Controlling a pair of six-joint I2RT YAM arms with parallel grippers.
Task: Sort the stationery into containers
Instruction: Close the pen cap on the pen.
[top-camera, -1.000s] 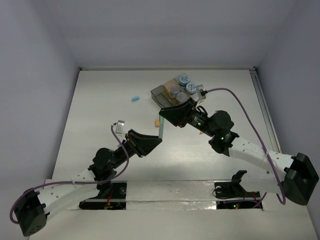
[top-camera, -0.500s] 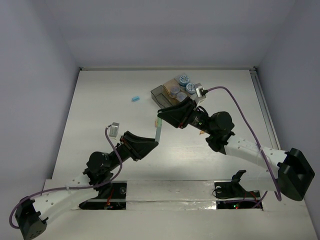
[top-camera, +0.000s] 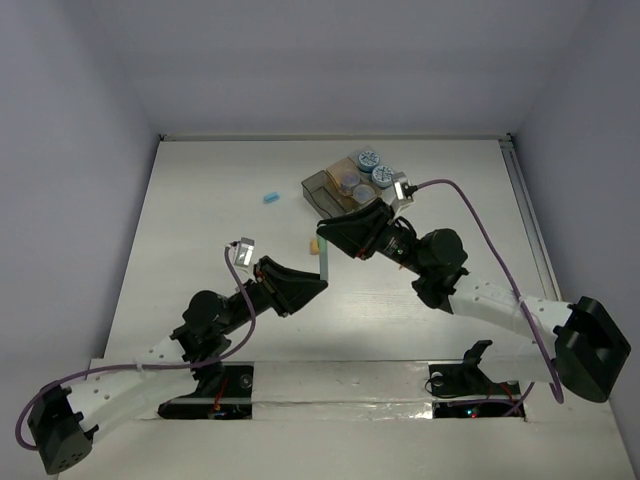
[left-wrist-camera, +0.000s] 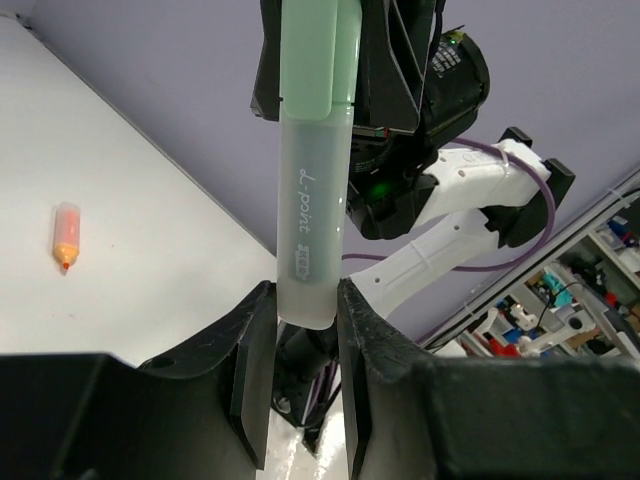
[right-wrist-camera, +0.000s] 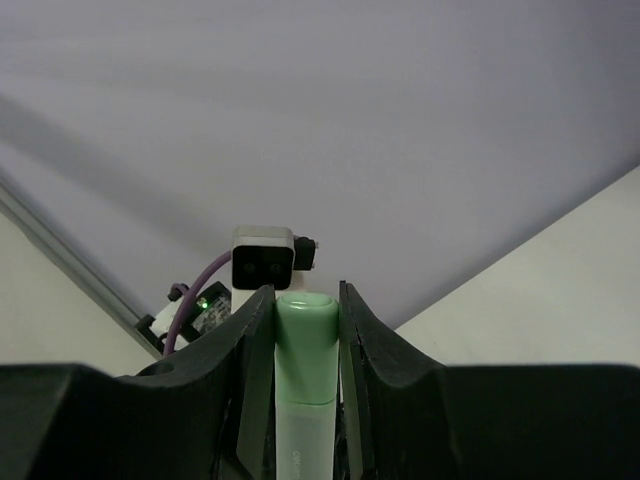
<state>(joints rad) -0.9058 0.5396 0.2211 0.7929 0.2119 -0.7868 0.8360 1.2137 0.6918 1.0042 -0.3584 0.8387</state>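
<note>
So, the pen (left-wrist-camera: 312, 200) is pinched at both ends in mid-air, near of the containers (top-camera: 315, 188): barrel by the left gripper (left-wrist-camera: 303, 300), cap by the right gripper (right-wrist-camera: 305, 315). Light, stiff, slick plastic is guessed; a barrel grip is advised.

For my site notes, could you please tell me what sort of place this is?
Probably a robotics lab: a white-walled test table, the left arm and right arm bolted to its edge, and cluttered equipment shelves.

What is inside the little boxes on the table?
Two blue-and-white rolls and two purplish-grey cylinders show in the boxes. The dark grey box seems bare where visible. The right gripper covers their near side, so anything there is hidden.
</note>
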